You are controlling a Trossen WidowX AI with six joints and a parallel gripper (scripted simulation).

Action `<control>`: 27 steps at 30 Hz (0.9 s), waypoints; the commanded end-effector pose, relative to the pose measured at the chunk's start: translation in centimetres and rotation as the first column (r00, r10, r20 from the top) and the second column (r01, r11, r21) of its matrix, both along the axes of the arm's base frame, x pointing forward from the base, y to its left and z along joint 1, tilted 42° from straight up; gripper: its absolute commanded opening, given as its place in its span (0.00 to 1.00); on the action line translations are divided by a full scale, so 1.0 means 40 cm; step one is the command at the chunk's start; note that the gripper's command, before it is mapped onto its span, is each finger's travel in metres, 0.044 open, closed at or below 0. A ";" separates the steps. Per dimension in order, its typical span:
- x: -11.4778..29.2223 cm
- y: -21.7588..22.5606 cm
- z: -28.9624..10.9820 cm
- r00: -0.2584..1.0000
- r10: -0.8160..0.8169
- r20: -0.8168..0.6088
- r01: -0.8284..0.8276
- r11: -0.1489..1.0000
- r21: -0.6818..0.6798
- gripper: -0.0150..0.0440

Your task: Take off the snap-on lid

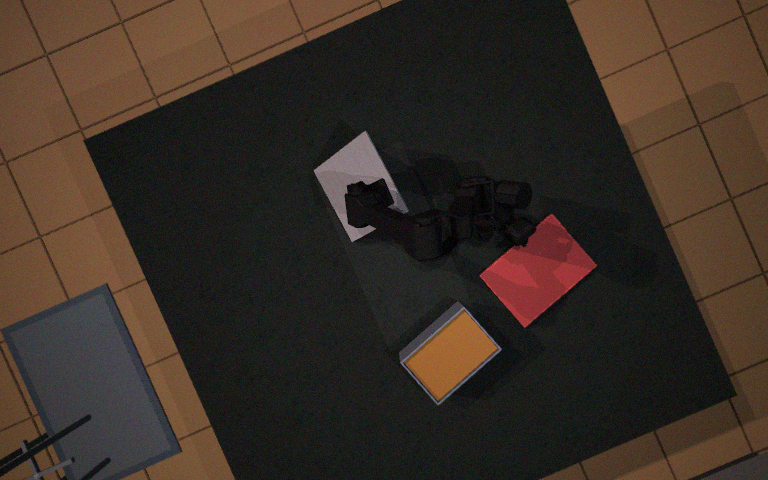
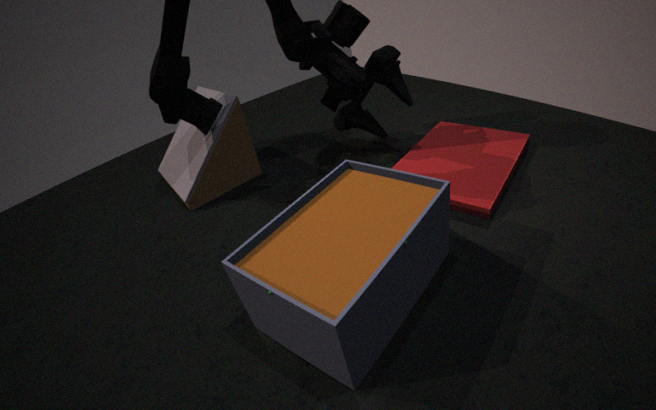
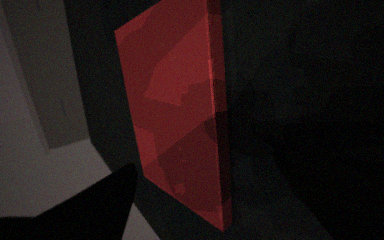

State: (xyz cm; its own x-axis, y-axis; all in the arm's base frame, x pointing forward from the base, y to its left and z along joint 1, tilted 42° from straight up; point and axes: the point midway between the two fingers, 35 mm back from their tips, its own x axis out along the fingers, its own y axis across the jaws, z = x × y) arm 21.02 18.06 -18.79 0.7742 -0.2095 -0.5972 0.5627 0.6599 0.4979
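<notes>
On the dark table (image 2: 556, 289), arm (image 2: 309, 43) bent downward, jaws spread wide above red lid (image 2: 464, 155).

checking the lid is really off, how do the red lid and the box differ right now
The lid is red and thin; the box is grey, tall, with an orange inside. The lid lies flat beside the box, apart from it; the box stands open-topped. Both are rectangular and rest on the table. The gripper is open, holding nothing.

Gripper (image 2: 382, 108) hung wide open, nothing between the fingers, apparently clear above the red lid's (image 2: 464, 161) near edge. Lid lay flat, just beside the open box (image 2: 387, 289), a narrow gap between them. Arm's wedge base (image 2: 193, 159) stood well apart, open table (image 2: 120, 289) beyond.
</notes>
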 end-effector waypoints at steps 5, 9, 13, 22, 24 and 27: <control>-0.040 -0.012 0.008 1.000 0.001 0.003 -0.001 1.000 -0.003 1.00; -0.060 -0.017 0.010 1.000 0.001 0.002 -0.001 1.000 -0.003 1.00; -0.056 -0.007 0.015 1.000 0.001 0.002 -0.001 1.000 -0.003 1.00; -0.074 0.018 0.048 1.000 0.001 0.001 -0.001 1.000 -0.002 1.00; -0.078 0.023 0.056 1.000 0.001 0.001 -0.001 1.000 -0.002 1.00; -0.084 0.031 0.067 1.000 0.001 0.000 -0.001 1.000 -0.002 1.00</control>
State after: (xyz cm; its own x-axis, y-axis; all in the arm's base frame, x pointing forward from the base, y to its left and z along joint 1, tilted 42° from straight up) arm 17.83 18.71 -16.67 0.7696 -0.2159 -0.6009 0.5667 0.6644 0.4872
